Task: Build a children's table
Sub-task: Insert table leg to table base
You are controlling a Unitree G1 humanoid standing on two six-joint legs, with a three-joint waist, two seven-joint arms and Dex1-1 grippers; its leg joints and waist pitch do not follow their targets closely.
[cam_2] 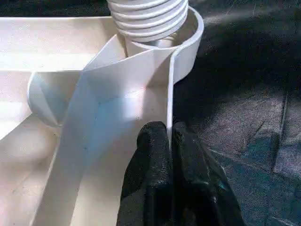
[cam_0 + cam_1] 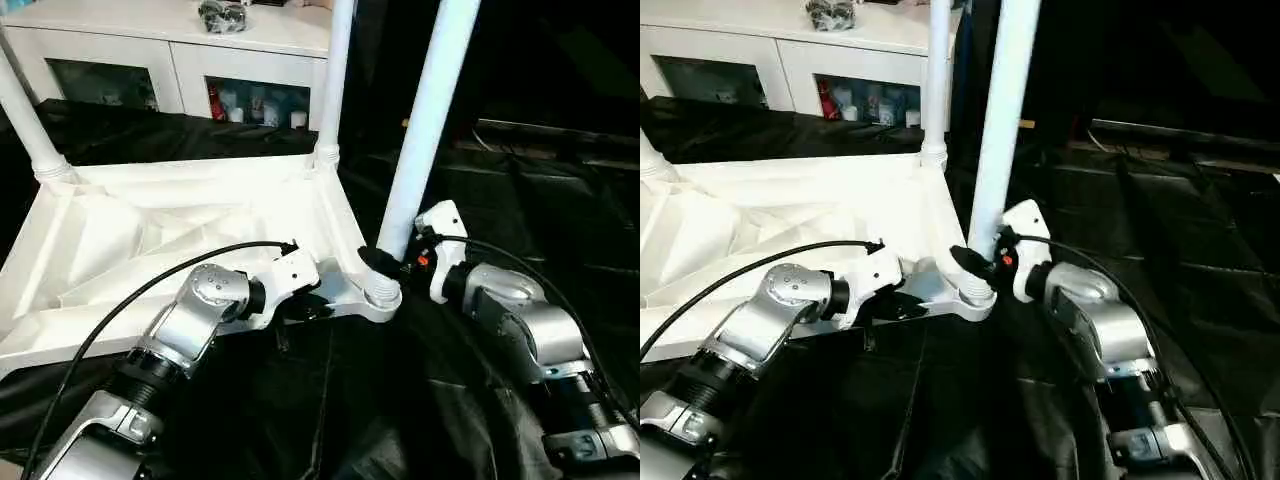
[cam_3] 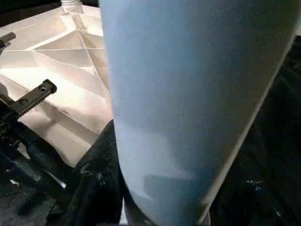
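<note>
one white table top [image 2: 150, 240], lying underside up. three white tube legs stand in its corner sockets: one at the far left corner [image 2: 25, 115], one at the far right corner [image 2: 335, 80], one at the near right corner [image 2: 430, 120]. two grippers: left gripper [image 1: 170, 141], right gripper [image 2: 385, 262]. one white glass-door cabinet [image 2: 180, 50] with two glazed doors. two black cables, one per forearm [image 2: 150, 285] [image 2: 1110, 280]. one black ground sheet [image 2: 380, 400].

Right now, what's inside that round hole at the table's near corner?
A leg stands in the corner socket, its ribbed end partly in. The socket's bottom is hidden by the leg.
</note>
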